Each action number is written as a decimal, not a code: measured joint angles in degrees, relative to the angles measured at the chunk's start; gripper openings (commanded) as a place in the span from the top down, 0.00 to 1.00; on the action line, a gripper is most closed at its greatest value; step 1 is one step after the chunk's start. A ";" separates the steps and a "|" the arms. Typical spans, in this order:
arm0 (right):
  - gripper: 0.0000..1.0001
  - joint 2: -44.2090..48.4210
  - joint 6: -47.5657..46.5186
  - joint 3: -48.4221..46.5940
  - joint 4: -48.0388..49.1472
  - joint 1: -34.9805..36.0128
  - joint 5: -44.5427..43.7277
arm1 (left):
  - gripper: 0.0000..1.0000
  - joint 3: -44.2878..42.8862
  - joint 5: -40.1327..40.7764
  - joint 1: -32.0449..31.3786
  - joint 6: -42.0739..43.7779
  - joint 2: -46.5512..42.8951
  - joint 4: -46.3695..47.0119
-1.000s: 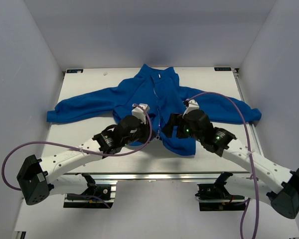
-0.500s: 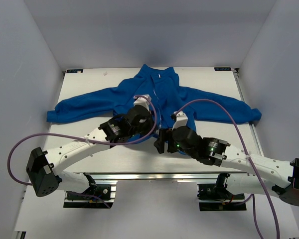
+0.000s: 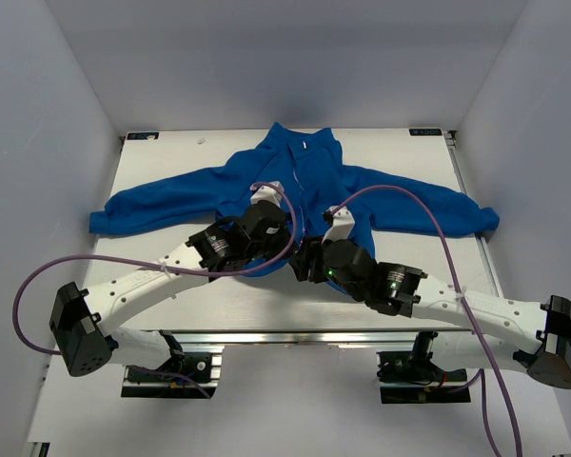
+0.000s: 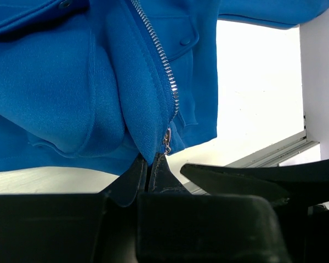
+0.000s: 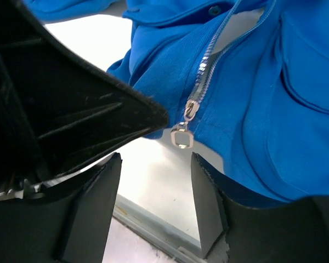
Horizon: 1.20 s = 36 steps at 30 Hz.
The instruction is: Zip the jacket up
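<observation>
The royal-blue jacket [image 3: 309,176] lies spread on the white table [image 3: 162,281], collar at the far side and sleeves out to both sides. My left gripper [image 4: 149,164] is shut on the bottom hem right below the light zipper [image 4: 159,55], pinching the fabric at the zipper's foot. The metal zipper pull [image 5: 182,135] hangs just above the gap of my right gripper [image 5: 156,160]. Its jaws stand open on either side below the pull, with nothing between them. In the top view both grippers meet at the hem's middle, left gripper [image 3: 285,246] beside right gripper [image 3: 303,263].
The table's front edge and a metal rail [image 3: 295,335] run just below the hem. Purple cables [image 3: 400,195] loop over both arms. White walls close in the sides and back. The left gripper's black body [image 5: 82,109] fills the left of the right wrist view.
My right arm has swung left and toward the near edge to the hem's middle, and its jaws have narrowed. The left gripper barely moved and stayed shut on the hem.
</observation>
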<state>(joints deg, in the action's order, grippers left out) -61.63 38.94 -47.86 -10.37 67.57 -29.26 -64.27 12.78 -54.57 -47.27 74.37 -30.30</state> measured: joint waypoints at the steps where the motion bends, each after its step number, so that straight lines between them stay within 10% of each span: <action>1: 0.43 -0.13 0.07 0.04 0.07 0.00 -0.28 | 1.00 0.00 0.00 0.00 -0.20 -0.04 -0.13; 36: 0.50 -6.01 2.40 1.79 5.38 0.00 -5.57 | 1.00 -0.39 -0.33 0.00 -1.95 -1.20 -0.96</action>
<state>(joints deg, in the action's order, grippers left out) -67.64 41.34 -46.06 -4.99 67.57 -34.83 -64.66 12.45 -54.57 -49.21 73.17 -31.27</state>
